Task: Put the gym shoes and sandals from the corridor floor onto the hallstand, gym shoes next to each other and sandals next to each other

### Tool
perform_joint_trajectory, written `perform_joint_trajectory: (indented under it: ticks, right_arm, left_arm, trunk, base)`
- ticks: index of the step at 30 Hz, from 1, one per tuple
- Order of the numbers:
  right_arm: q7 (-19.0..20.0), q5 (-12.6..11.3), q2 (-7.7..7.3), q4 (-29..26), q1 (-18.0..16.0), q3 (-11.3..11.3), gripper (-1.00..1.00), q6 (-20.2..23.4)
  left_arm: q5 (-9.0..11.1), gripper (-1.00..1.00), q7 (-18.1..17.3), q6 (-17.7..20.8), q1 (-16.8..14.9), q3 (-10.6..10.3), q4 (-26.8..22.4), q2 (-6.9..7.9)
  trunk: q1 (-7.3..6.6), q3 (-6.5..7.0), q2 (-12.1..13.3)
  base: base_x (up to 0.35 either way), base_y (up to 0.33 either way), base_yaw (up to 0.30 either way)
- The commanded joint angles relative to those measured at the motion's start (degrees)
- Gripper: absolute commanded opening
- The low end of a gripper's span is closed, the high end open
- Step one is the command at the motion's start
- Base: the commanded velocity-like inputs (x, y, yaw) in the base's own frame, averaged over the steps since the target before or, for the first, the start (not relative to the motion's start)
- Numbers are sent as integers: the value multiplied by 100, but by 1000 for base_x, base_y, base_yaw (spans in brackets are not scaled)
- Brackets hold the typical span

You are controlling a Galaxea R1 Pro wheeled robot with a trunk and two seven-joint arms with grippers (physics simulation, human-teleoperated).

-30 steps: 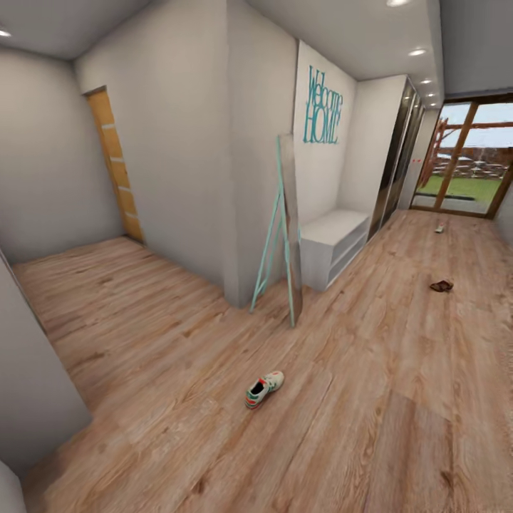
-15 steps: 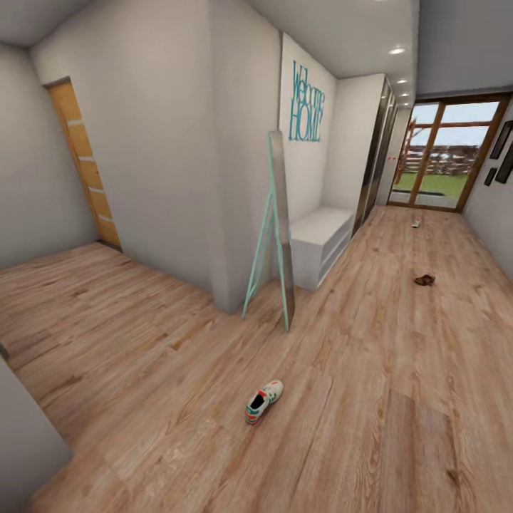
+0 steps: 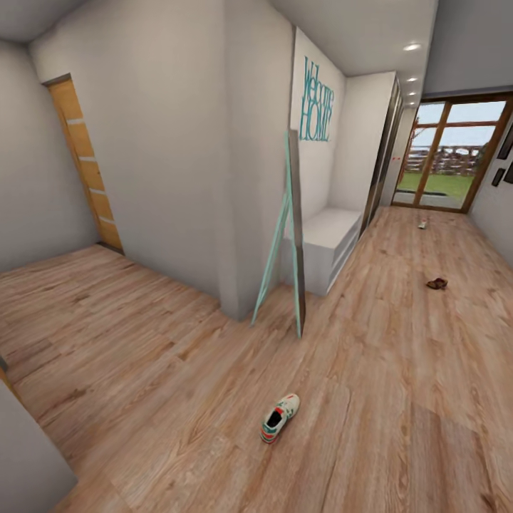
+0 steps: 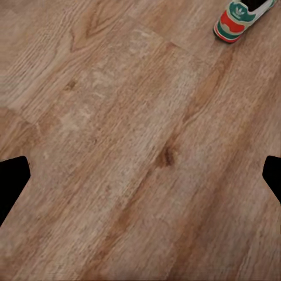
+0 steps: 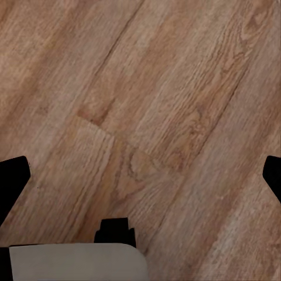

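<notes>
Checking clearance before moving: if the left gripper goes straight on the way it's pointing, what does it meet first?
Most likely bare corridor floor: the left gripper looks down at planks between its open fingers. The gym shoe lies off to the side of that line.

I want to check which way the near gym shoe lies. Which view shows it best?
The head view: the whole gym shoe lies on the corridor floor, heel toward the camera. The left wrist view catches just its red-and-green heel at the frame edge. The right wrist view shows floor planks.
</notes>
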Motion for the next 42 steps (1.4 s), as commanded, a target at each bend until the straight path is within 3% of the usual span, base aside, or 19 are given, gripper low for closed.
perform_joint_trajectory:
  ticks: [1,13,42]
  right_arm:
    - [-5,-36,3,1,-2,-3,100,-31]
    - [-18,-48,12,7,-2,-9,100,-84]
    - [-20,-49,12,2,-2,-11,100,-85]
  left_arm:
    - [8,100,-47,-14,-5,27,6,-2]
    - [19,100,-47,-14,-2,27,6,-2]
    - [39,100,-38,-14,-9,35,3,7]
  trunk:
    - [2,-5,-2]
    - [2,-5,-2]
    - [2,-5,-2]
  base:
    - [240,253,0]
    - [217,218,-127]
    - [26,10,-295]
